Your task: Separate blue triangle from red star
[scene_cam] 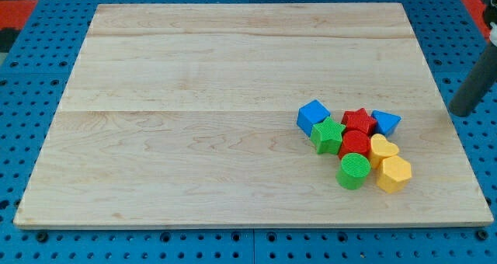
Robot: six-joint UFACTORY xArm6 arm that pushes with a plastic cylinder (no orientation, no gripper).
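The blue triangle (386,123) lies on the wooden board (194,101) at the view's right, touching the right side of the red star (359,121). Both belong to a tight cluster of blocks. My rod comes in from the view's right edge; my tip (460,112) rests near the board's right edge, well to the right of the blue triangle and apart from every block.
In the cluster: a blue cube (313,116), a green star (328,135), a red cylinder (356,144), a green cylinder (353,171), a yellow heart (383,148) and a yellow hexagon (394,173). A blue pegboard (31,78) surrounds the board.
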